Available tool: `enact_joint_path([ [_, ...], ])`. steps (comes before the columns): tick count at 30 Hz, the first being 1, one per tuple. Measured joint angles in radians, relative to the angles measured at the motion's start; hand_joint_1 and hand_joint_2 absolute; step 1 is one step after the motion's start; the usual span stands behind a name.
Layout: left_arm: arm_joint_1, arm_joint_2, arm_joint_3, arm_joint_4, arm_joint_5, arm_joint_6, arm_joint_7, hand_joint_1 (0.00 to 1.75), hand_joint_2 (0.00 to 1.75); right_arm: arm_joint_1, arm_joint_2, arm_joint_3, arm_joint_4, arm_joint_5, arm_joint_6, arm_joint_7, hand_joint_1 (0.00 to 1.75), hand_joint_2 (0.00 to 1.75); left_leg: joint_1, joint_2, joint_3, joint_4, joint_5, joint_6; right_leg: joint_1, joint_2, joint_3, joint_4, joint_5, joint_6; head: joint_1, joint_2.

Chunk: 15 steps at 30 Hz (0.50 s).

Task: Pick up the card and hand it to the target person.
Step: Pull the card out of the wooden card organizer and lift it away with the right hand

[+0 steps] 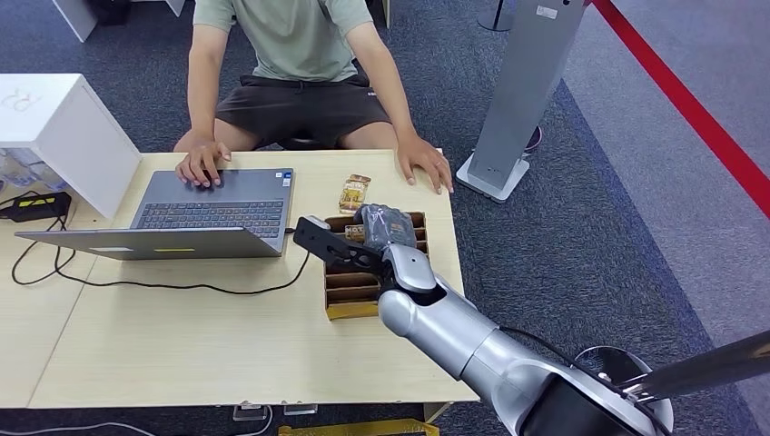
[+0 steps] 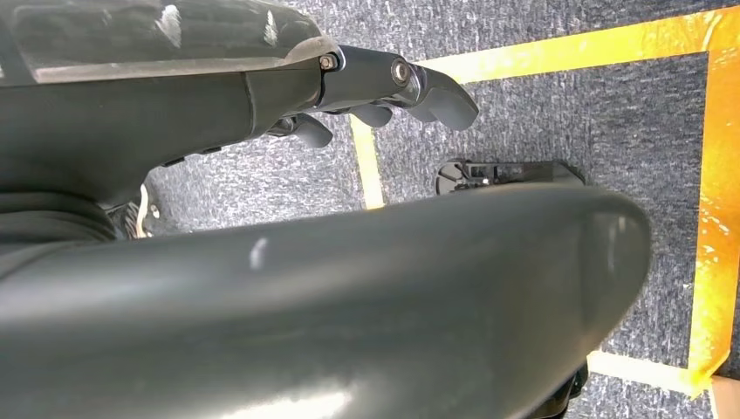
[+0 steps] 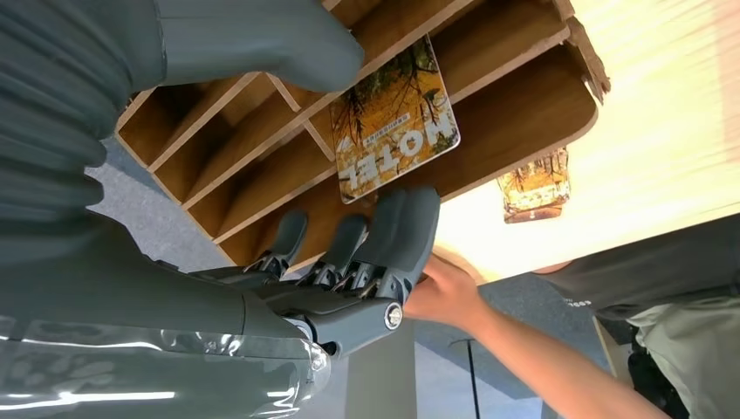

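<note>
A card (image 3: 397, 118) printed with yellow trees and the word MOTEL stands in a slot of the wooden card holder (image 3: 524, 113), which sits on the table near its right edge (image 1: 350, 292). My right hand (image 1: 383, 227) reaches over the holder's far end. In the right wrist view the thumb (image 3: 262, 44) lies on one side of the card and the fingers (image 3: 393, 227) on the other, spread apart; a firm grip is not plain. A second card (image 1: 354, 193) lies flat beyond the holder. The person (image 1: 291, 54) sits across the table. My left hand (image 2: 384, 92) hangs empty over the floor.
An open laptop (image 1: 218, 213) stands left of the holder with the person's hand (image 1: 204, 165) on it; their other hand (image 1: 425, 168) rests by the far right corner. A black cable (image 1: 182, 287) crosses the tabletop. A white box (image 1: 64, 127) is far left, a grey stand (image 1: 522, 91) to the right.
</note>
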Motion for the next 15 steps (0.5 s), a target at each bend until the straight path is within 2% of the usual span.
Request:
enact_joint_path([
  [15,0.000,0.000,0.000,0.000,0.000,0.000,0.000,0.00,0.00,0.012,-0.006,-0.012,-0.001,0.004,0.016,0.005,0.75,1.75,0.000,0.000,0.000,0.000,0.000,0.000,0.000,0.000,0.000,0.000,0.000,0.000,0.000,0.000],
])
